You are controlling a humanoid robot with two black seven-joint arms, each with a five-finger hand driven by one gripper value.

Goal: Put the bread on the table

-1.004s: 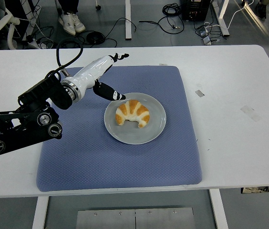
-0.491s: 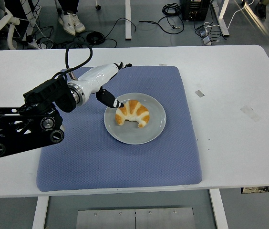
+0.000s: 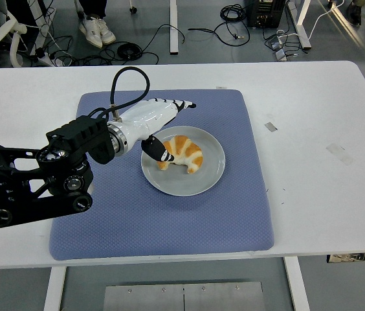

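White table (image 3: pixel 312 129) carries a blue mat (image 3: pixel 169 214); grey plate (image 3: pixel 211 172) sits on it. Left hand (image 3: pixel 160 126) over the plate's left rim, fingers spread, thumb over the croissant (image 3: pixel 184 153), nothing gripped. Croissant sits on plate.

The robot hand's (image 3: pixel 160 129) thumb covers the croissant's (image 3: pixel 184 153) left end, so contact cannot be told.
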